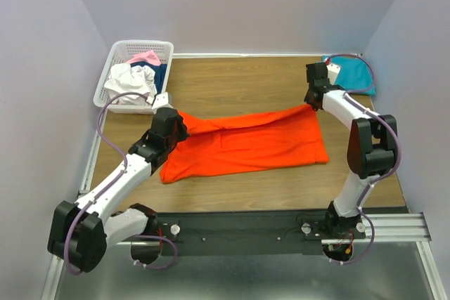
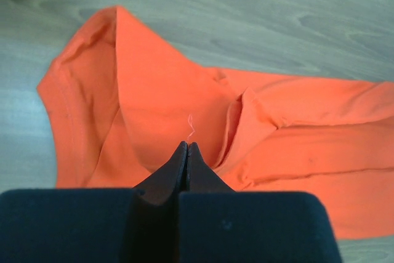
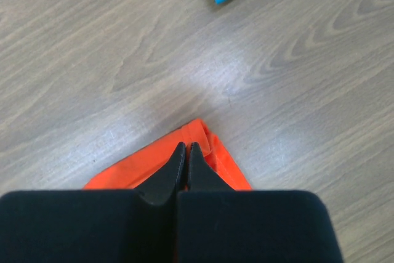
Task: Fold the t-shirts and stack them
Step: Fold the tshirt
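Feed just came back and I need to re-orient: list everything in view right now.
orange-red t-shirt: one, orange-red, spread across the middle of the table between the arms
teal-blue t-shirt: one, teal-blue, far right corner
basket: one, white, far left corner
garments: white, pink and navy, bunched in the basket; count unclear
table: one, brown wood grain
left fingers: two, black, shut on the orange-red t-shirt's left end
right fingers: two, black, shut on its far right corner

You have bare table (image 1: 239, 86) beyond the orange shirt (image 1: 246, 142) — only the basket (image 1: 140, 43) far-left and teal shirt (image 1: 355, 75) far-right crowd the corners.
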{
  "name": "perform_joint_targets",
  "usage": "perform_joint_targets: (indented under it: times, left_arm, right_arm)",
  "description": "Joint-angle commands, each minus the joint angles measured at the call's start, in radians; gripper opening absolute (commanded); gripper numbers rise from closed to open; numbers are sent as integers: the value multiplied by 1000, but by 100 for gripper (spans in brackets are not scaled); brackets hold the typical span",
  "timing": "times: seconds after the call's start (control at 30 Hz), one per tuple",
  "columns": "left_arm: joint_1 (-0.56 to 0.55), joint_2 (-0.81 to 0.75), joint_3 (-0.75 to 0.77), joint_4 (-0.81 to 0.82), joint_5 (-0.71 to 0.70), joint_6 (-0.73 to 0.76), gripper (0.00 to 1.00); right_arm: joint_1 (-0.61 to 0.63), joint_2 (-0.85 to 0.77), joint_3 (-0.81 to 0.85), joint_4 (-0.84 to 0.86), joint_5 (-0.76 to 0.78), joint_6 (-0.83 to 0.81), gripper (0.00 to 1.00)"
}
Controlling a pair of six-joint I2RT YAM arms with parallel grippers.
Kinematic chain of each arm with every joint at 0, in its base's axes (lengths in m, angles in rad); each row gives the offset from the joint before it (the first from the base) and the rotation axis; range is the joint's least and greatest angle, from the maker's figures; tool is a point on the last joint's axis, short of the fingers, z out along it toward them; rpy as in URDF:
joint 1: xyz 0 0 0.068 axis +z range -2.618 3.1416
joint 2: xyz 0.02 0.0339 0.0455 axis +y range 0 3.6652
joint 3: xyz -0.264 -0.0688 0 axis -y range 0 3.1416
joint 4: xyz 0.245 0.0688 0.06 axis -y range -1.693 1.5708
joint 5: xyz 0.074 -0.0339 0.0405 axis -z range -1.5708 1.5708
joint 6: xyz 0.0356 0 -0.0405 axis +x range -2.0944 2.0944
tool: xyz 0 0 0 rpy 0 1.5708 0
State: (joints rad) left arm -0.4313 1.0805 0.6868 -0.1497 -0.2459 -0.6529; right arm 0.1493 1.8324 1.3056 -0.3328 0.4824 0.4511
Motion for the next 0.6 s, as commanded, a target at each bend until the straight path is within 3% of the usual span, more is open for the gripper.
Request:
perform_joint_targets:
  times: [0.0,0.27,0.57]
  left_arm:
    - [-17,-77,-53,-69,-29,-79,0]
    - [-89,-229,-124,-178,-59,-226,0]
    - [-141,-206,-174,-229,-67,-298,0]
  right_arm:
    - [1,-47,-37,6,-27,-6,1]
    - [3,-55,-49,8,-47,-2,1]
    - [3,-62,-78,5,-45,4,1]
